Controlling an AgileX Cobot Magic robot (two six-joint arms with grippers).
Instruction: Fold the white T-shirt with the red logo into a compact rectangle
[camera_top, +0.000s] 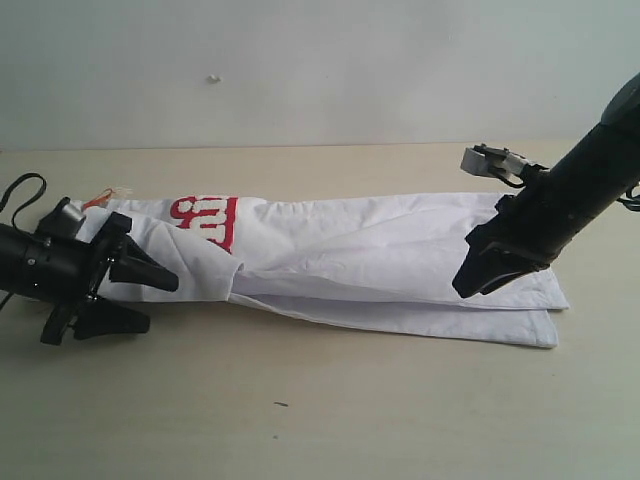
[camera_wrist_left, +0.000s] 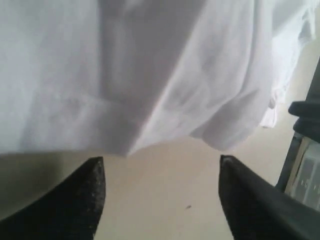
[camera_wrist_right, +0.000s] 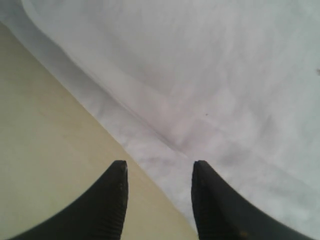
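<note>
The large white cotton T-shirt (camera_top: 380, 250) lies on the beige table (camera_top: 300, 410) as a long, loosely doubled strip, its fuzzy red-outlined logo (camera_top: 205, 220) half buried near the left end. Our left gripper (camera_top: 155, 302) stands partly open and empty beside that end. The right gripper (camera_top: 470, 280) hovers over the hem end, jaws apart, seemingly gripping nothing. The cloth is soft, light and limp, so we would pinch both layers at the corners.

The folded cotton T-shirt (camera_top: 400, 250) is plain white, its fuzzy letter patch (camera_top: 207, 220) white with thick red outline (neck tag (camera_top: 100, 199) orange); the flat tabletop (camera_top: 330, 410) pale beige.
</note>
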